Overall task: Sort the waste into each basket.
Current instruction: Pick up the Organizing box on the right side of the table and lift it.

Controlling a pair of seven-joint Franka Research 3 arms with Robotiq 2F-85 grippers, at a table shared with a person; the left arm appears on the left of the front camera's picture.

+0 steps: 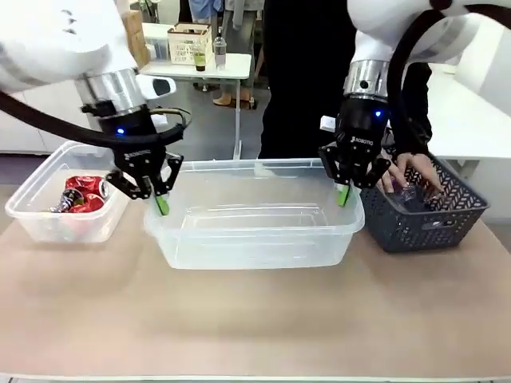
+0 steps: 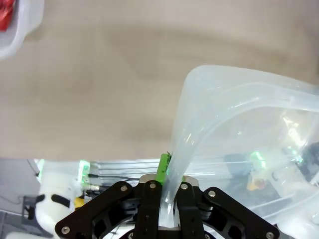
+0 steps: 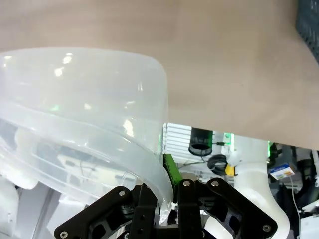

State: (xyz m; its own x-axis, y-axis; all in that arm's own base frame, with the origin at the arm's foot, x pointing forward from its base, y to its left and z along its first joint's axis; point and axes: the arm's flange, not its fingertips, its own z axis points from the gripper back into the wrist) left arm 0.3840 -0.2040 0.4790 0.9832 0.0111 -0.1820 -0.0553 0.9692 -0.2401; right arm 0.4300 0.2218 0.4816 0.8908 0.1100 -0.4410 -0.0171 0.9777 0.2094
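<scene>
**Asker:** Now, starting from the left, what can't you make out?

**Me:** The small tub (image 1: 32,199) at the left end of the table (image 1: 255,327) holds crushed red-and-silver cans (image 1: 84,194). They lie in a heap and the tub's milky wall blurs the lower ones, so I cannot count them.

**Asker:** And your left tool?

**Me:** My left arm comes down from the upper left with the wrist pointing at the table, tilted a little. The left tool (image 1: 160,199) is pinched tight on the left rim of the big tub (image 1: 255,239), and the wall passes between its two fingers. In the left wrist view the rolled rim covers most of the green pads.

**Asker:** Does the big tub rest on the table?

**Me:** No. It hangs over mid-table, just beside the small tub, with its base clear of the tabletop.

**Asker:** And the right side?

**Me:** My right arm hangs down at a tilt. The right tool (image 1: 345,194) is clamped on the big tub's right rim in the same way. Just beside it stands the dark basket (image 1: 447,219). A person's hand (image 1: 411,171) reaches into the basket, fingers down, over a see-through thing (image 1: 407,194) that I cannot identify. The top edge of the front view cuts off the person's upper body.
</scene>
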